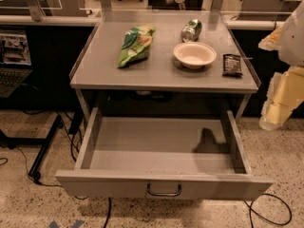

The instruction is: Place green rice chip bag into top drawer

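The green rice chip bag [136, 45] lies flat on the left half of the grey tabletop [161, 72], long side running front to back. The top drawer [164, 148] under the table is pulled fully open, and its inside is bare. Its curved pull handle [164, 191] sits centred on the front panel. My gripper [278, 106] hangs at the right edge of the view, beside the table's front right corner and above the floor. It is well to the right of the bag and holds nothing that I can see.
On the right half of the tabletop are a white bowl [194, 54], a tipped metal can [191, 30] behind it and a small dark packet [232, 64] near the right edge. Cables [266, 213] lie on the floor. A laptop stand [14, 75] is at the left.
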`<state>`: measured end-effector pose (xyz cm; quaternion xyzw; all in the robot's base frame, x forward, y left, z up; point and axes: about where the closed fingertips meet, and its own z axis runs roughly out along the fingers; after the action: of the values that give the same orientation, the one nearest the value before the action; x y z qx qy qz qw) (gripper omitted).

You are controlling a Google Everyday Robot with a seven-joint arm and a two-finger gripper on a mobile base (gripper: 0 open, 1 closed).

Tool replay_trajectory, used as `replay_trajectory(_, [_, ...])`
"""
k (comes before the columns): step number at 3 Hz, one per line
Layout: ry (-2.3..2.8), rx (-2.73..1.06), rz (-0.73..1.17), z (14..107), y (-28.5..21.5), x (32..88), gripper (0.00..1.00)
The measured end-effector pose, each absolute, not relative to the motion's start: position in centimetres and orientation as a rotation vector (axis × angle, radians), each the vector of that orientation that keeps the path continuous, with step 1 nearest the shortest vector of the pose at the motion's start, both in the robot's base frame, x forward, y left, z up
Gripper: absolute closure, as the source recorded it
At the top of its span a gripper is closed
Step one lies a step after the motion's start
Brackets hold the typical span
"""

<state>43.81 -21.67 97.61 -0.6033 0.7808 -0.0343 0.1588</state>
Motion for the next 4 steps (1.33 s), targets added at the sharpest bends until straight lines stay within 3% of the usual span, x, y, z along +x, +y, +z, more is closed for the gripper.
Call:
replay_trajectory(2, [2.219, -1.698, -0.112, 98.0, -21.9, 44.3, 0.0])
replay_trajectory(4, [2.226, -1.308, 0.046, 99.5, -26.6, 52.9, 0.0])
